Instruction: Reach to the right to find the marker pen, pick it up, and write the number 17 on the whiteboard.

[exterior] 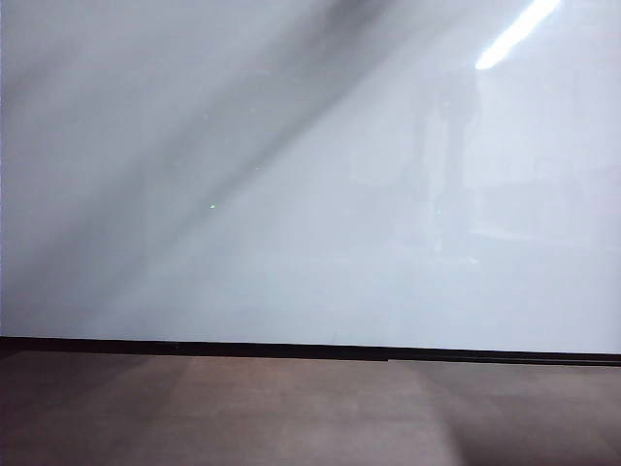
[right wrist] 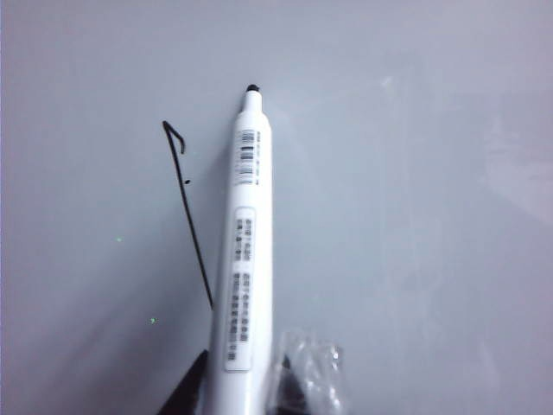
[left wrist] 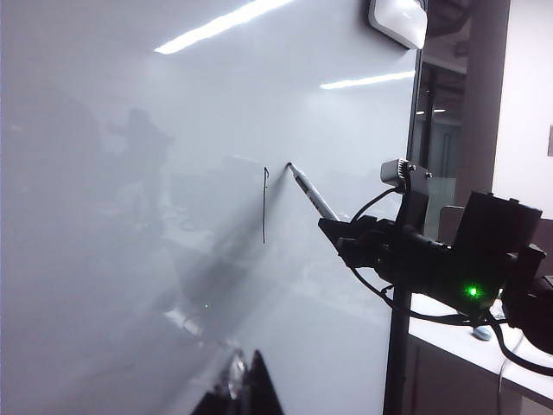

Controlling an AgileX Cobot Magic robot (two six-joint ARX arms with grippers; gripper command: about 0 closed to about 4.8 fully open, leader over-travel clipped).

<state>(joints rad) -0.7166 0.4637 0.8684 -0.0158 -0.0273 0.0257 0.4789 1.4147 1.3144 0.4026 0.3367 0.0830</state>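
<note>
Against the whiteboard (left wrist: 130, 259) we see our right hand (left wrist: 333, 226) outstretched, gripping the marker pen (right wrist: 244, 251) beside a drawn "1" (right wrist: 190, 216); left hand's (left wrist: 246, 385) state unclear.

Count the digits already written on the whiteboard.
1: a black "1" stroke on the whiteboard, just beside the tip of the marker pen held by the right gripper. No 7 shows yet.
</note>
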